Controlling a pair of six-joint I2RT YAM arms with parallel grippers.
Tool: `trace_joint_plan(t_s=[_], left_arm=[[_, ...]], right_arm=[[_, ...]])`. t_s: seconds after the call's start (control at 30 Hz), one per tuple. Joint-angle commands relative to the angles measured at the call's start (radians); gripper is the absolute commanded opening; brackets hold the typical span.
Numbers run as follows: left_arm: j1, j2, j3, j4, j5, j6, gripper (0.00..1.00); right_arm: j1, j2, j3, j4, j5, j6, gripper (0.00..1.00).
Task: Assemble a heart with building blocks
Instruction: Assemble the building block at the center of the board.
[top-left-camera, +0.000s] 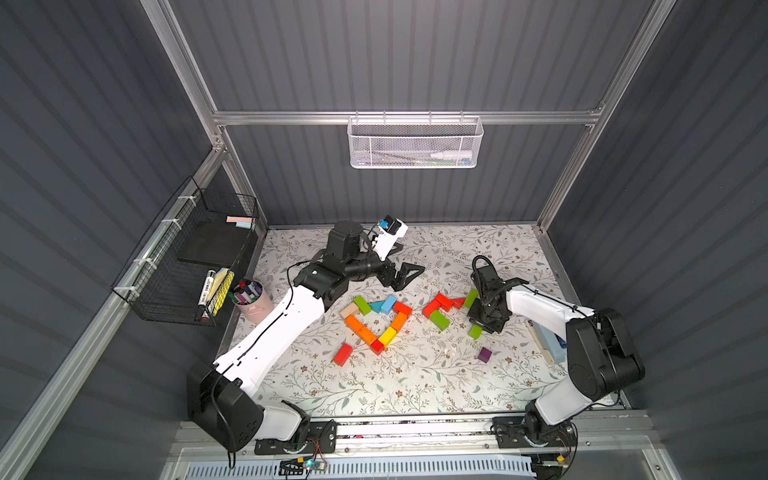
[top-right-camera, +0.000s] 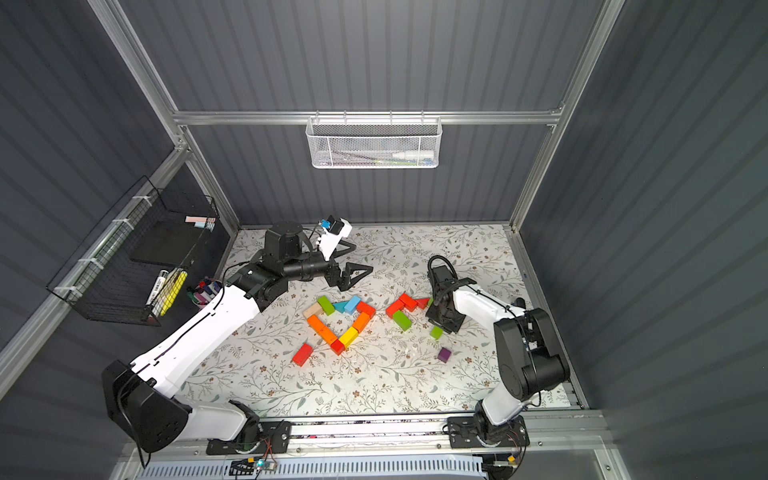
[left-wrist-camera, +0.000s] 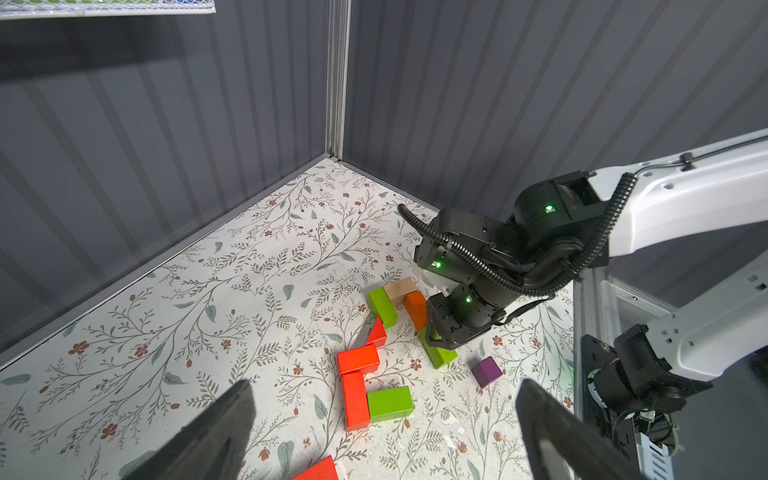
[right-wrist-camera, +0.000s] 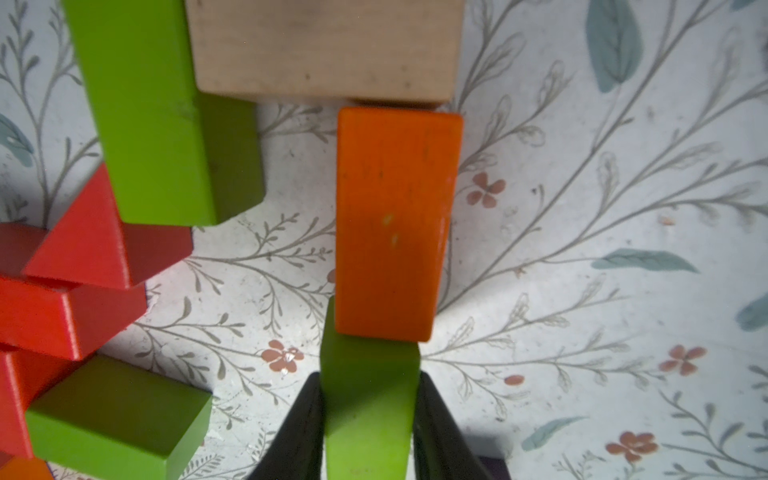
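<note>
1. The right gripper (right-wrist-camera: 370, 388) is pinched partway closed on a lime-green block (right-wrist-camera: 368, 419). One black finger presses flat against each of its long sides.
2. The far end of that held block touches the near end of an orange brick (right-wrist-camera: 395, 224). The orange brick's other end meets a plain tan block (right-wrist-camera: 324, 45). A green brick (right-wrist-camera: 158, 112) lies alongside the tan one, with a red wedge (right-wrist-camera: 79, 241) against its end.
3. In the left wrist view the held block looks tilted beneath the gripper, its lower end toward the floral mat (left-wrist-camera: 208, 291). I cannot tell whether it rests there. A purple cube (left-wrist-camera: 486, 371) sits near it, apart.
4. The left gripper (top-left-camera: 413, 257) is spread wide with nothing between its fingers. It hangs over the mat on the back-wall side of the heart.
5. The heart outline (top-left-camera: 390, 336) lies mid-mat in both top views. Tan, green, teal, blue and red blocks run along its top, and orange and yellow ones run down the sides to a red point. The cluster with the held block lies to its right, apart from it. A loose red brick (top-left-camera: 343, 354) lies just beside the heart's lower left side.
6. A white marker (top-left-camera: 205, 291) in the black wire basket (top-left-camera: 166, 266) has dark print on its barrel, too small to read.
</note>
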Motion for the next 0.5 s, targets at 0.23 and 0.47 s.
trace_joint_plan(t_s=[0.23, 0.47], left_arm=[[0.011, -0.008, -0.009, 0.012, -0.001, 0.006, 0.99], [0.012, -0.009, -0.009, 0.011, 0.0, 0.007, 0.99]], right_arm=[[-0.007, 0.014, 0.0, -0.035, 0.018, -0.007, 0.36], [-0.007, 0.005, -0.004, -0.044, 0.023, -0.004, 0.46]])
